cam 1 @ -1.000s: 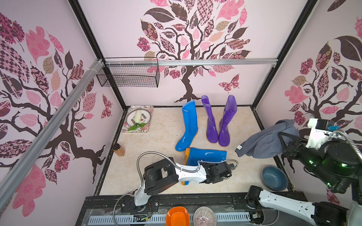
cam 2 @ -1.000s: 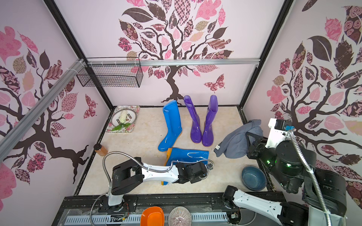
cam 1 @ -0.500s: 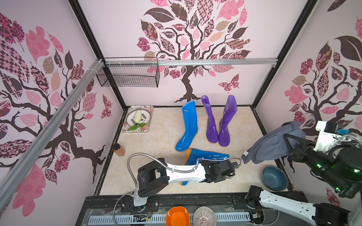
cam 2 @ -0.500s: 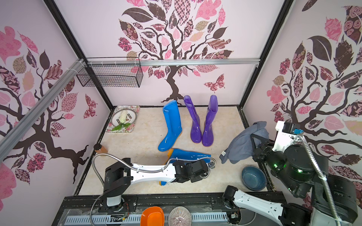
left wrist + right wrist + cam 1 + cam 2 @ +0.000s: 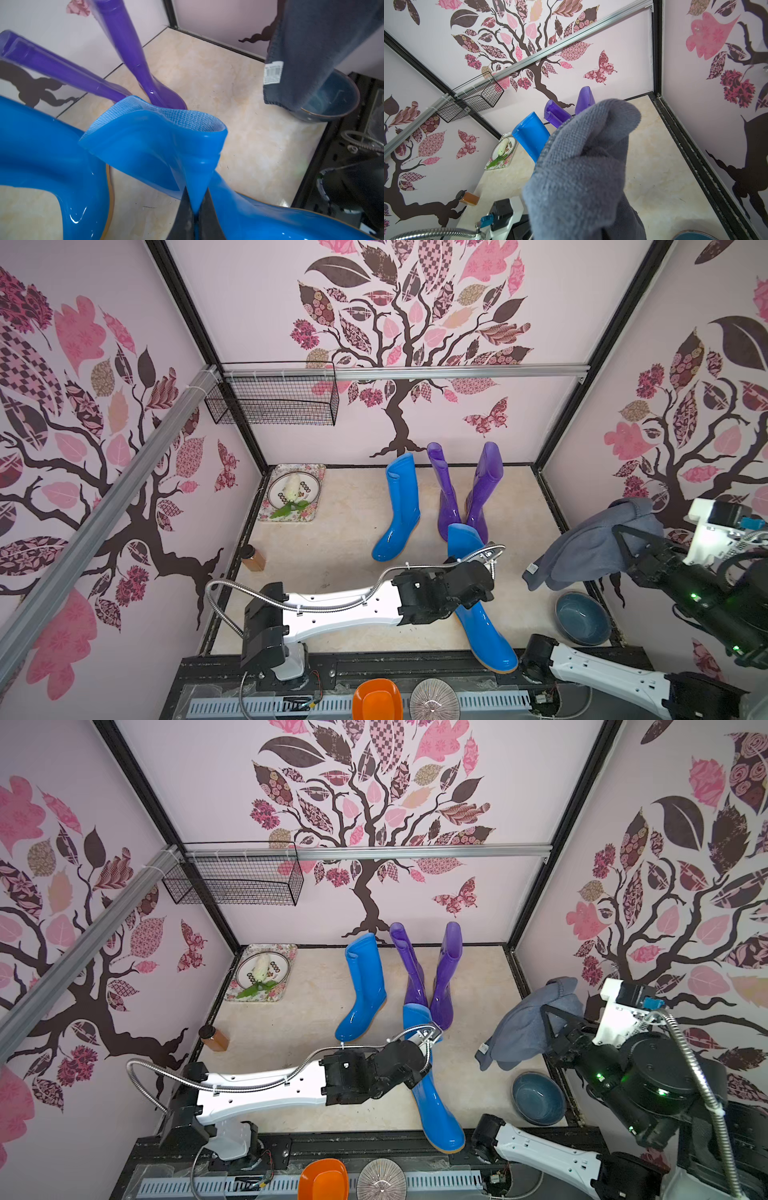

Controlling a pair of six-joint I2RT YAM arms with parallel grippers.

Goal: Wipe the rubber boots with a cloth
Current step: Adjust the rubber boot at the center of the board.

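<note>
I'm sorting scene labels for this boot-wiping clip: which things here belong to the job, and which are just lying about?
For the job:
grey cloth, held aloft
gripped blue boot, pinched by the left gripper
standing blue boot
purple boots

Just lying about:
floral tray
amber jar
blue bowl
wire basket
orange cup
ribbed disc

L arm (image 5: 340,608), R arm (image 5: 602,672): white links, blk joints, silver flex conduit; green LEDs on R.
</note>
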